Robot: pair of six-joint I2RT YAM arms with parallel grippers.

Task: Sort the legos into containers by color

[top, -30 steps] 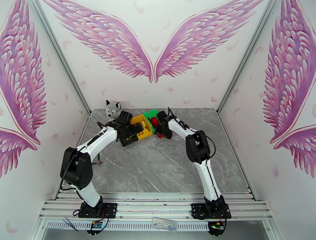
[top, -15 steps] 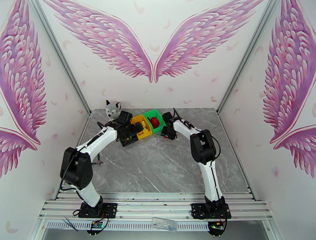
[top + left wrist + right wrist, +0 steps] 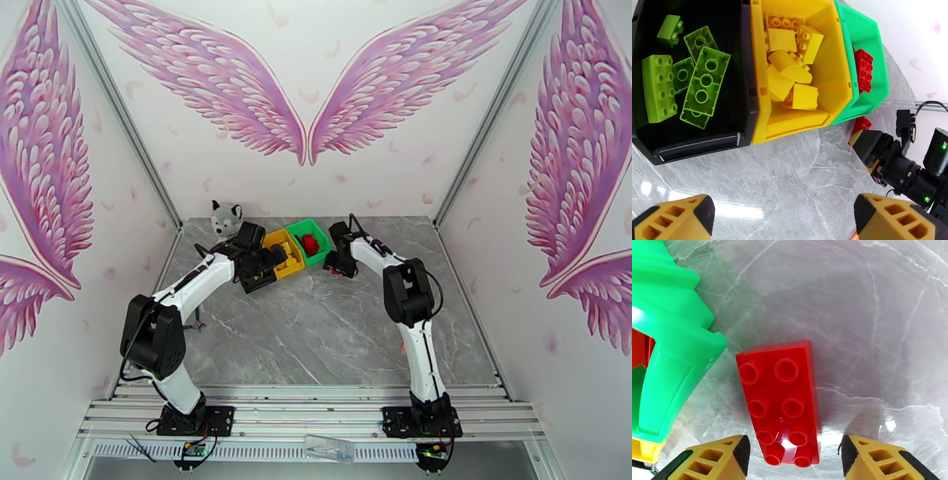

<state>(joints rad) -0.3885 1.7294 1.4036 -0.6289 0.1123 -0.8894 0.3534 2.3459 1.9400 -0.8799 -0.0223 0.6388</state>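
Observation:
Three containers stand joined in a row: a black bin [image 3: 746,71] with light green legos [image 3: 705,87], a yellow bin [image 3: 837,59] with yellow legos [image 3: 790,71], and a green bin [image 3: 873,43] with red legos [image 3: 864,71]. A single red lego [image 3: 780,402] lies flat on the table just outside the green bin [image 3: 667,338]. My right gripper [image 3: 794,457] is open, with one finger on each side of that brick and a gap at both. My left gripper [image 3: 784,221] is open above the table in front of the bins. The top view shows the left gripper [image 3: 271,260] and right gripper [image 3: 338,265] flanking the bins.
A grey-white plush husky [image 3: 227,219] sits at the back left, behind the bins. The right arm's dark wrist and camera [image 3: 916,177] reach in close to the green bin's corner. Bare marble table [image 3: 316,339] spreads toward the near edge.
My right gripper has moved from over the green bin to the right and down to the table, astride the loose red lego. The left arm has stayed still.

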